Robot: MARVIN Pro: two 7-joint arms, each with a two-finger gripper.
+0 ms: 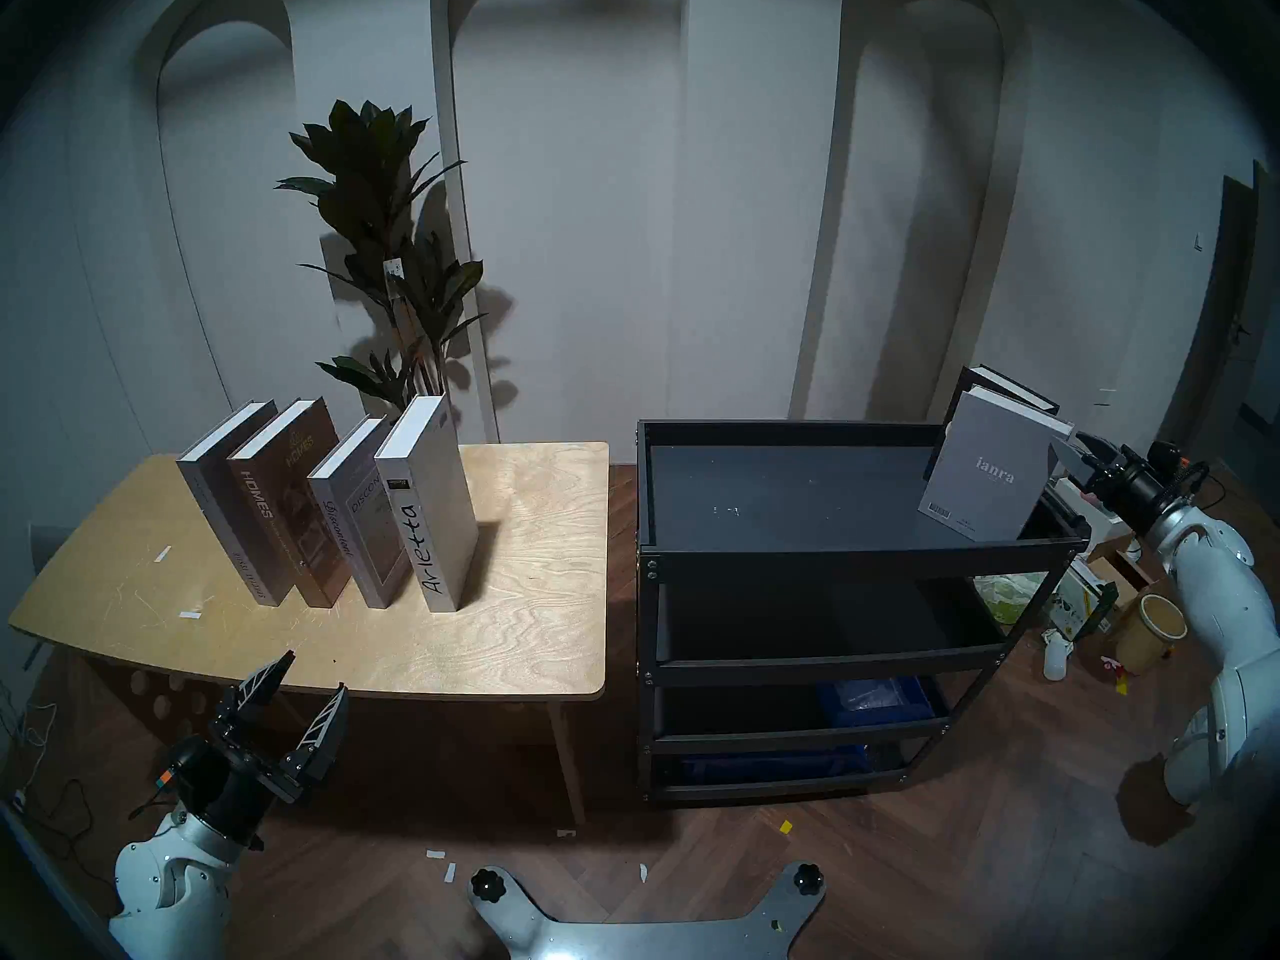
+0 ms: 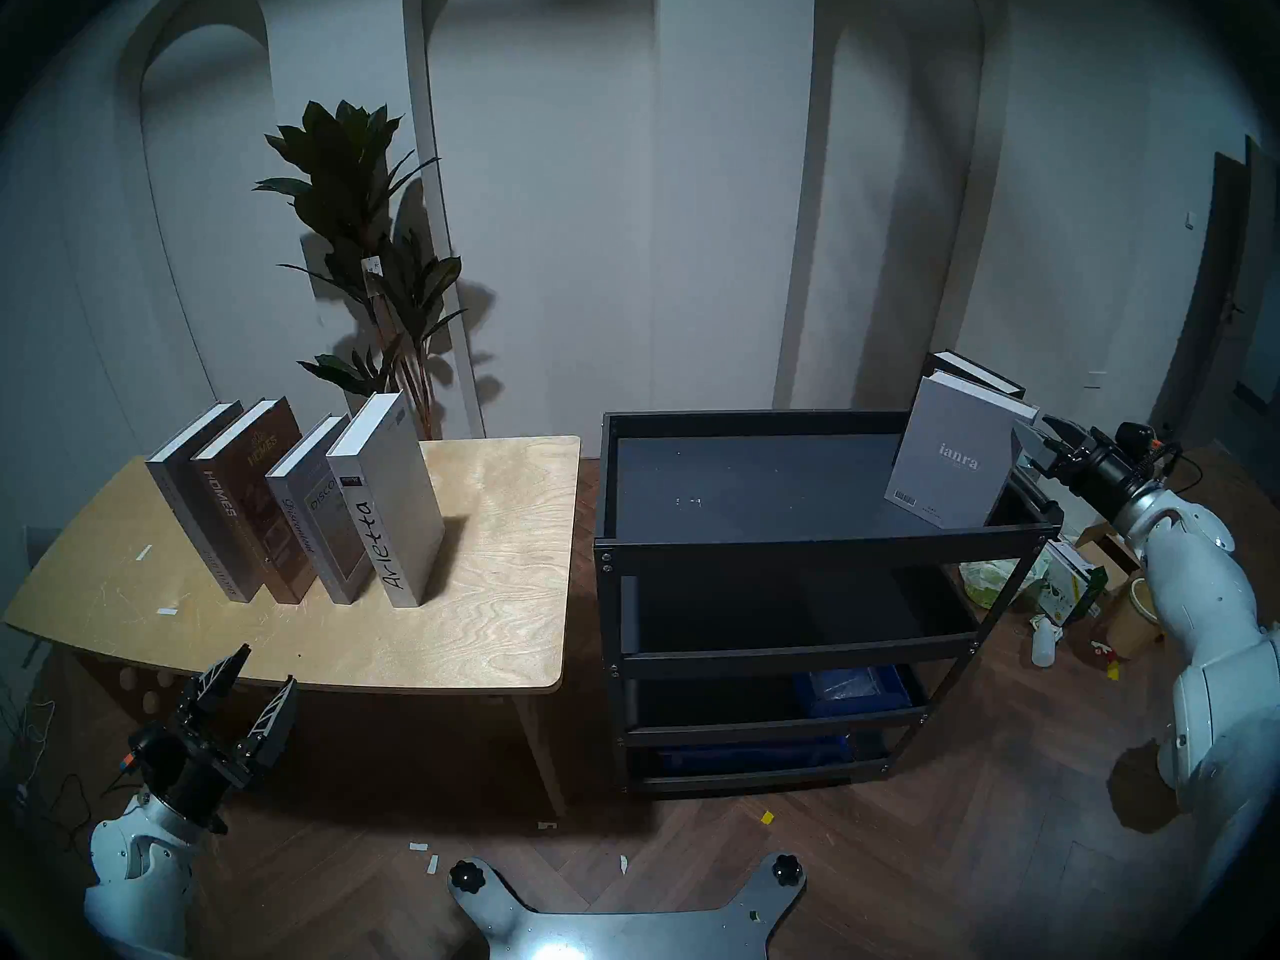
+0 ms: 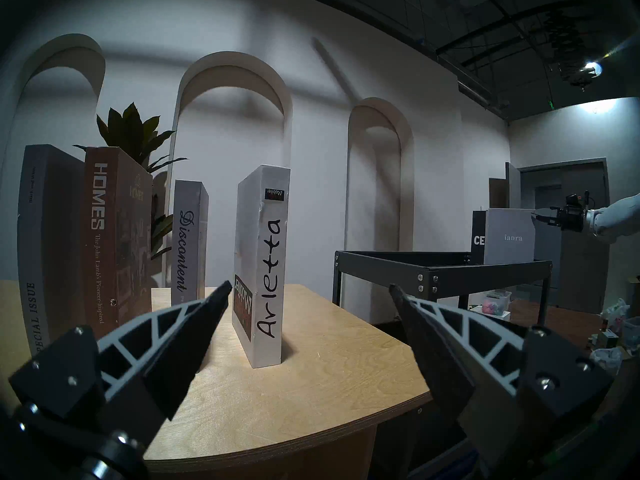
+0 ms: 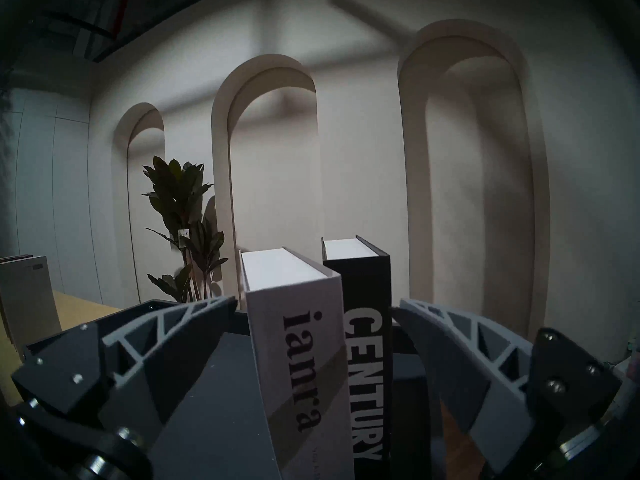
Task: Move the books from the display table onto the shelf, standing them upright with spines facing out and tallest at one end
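Note:
Four books stand upright in a row on the display table: grey "Special Issue", brown "HOMES", grey "Discontent" and white "Arletta". Grey "ianra" and black "CENTURY" stand upright at the right end of the shelf's top level. My right gripper is open at their spines, and both spines show between its fingers in the right wrist view. My left gripper hangs open and holds nothing, above table height at the table's front edge.
A tall potted plant stands behind the table. Blue bins sit on the shelf's lower tiers. Boxes, bags and a paper tub clutter the floor right of the shelf. My base plate lies at the bottom.

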